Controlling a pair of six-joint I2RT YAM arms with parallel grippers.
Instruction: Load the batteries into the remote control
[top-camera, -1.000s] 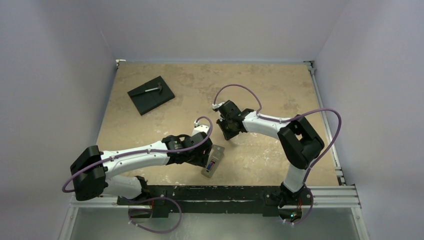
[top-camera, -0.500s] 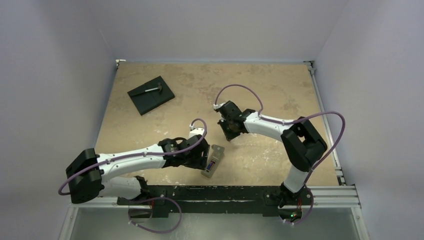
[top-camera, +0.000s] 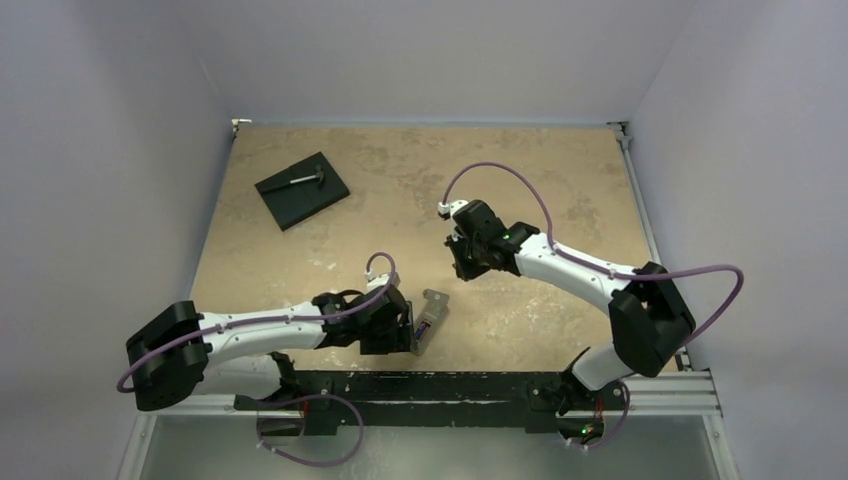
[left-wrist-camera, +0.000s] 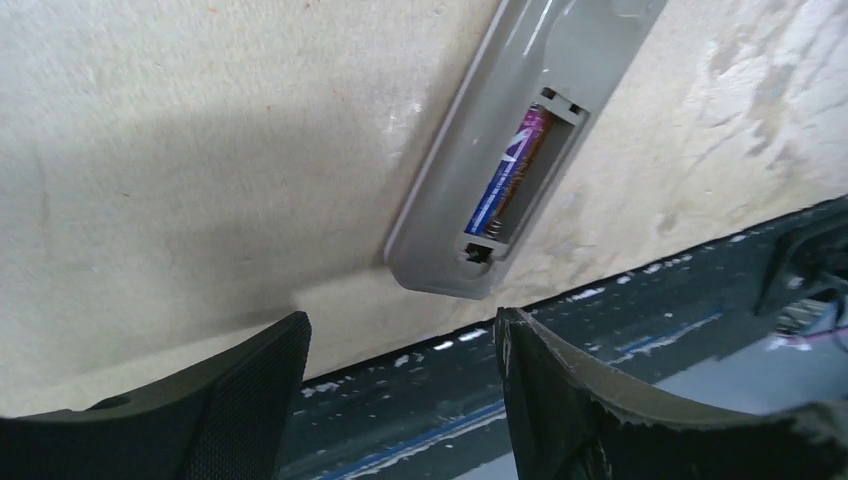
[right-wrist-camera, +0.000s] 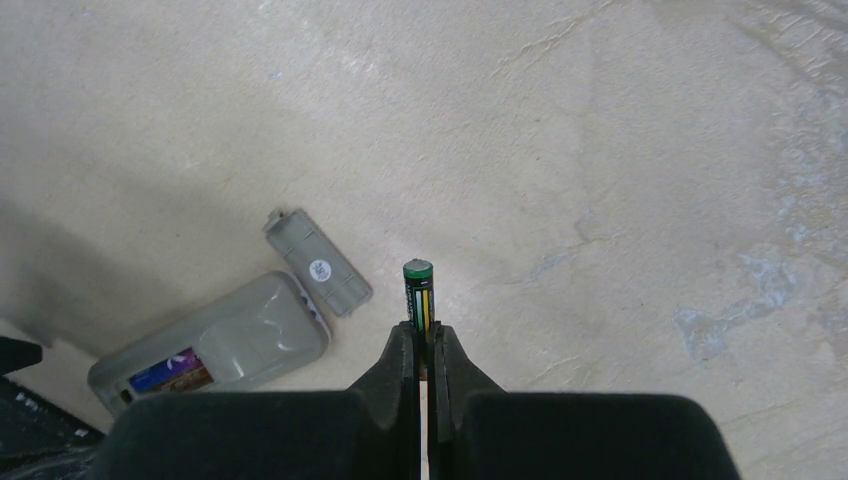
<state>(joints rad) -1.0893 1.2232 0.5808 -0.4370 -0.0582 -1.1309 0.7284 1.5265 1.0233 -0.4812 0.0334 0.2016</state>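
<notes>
The right fingers (right-wrist-camera: 400, 352) pinch one battery (right-wrist-camera: 418, 290) by its end, the rest sticking out past the tips. The remote (right-wrist-camera: 215, 345) lies back-up by the table's near edge, nearer than those fingers, with its long axis running roughly near to far. A blue battery (left-wrist-camera: 508, 178) sits in its recess. The left fingers (left-wrist-camera: 560, 395), spread and empty, hover just beside the remote. The free slot is hard to make out.

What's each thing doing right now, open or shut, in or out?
remote control: back up, recess open, one battery inside.
bluish-purple battery: lying in the recess.
striped battery: not loaded yet.
right gripper: shut on the striped battery.
battery cover: off, beside the remote control.
left gripper: open, empty.
</notes>
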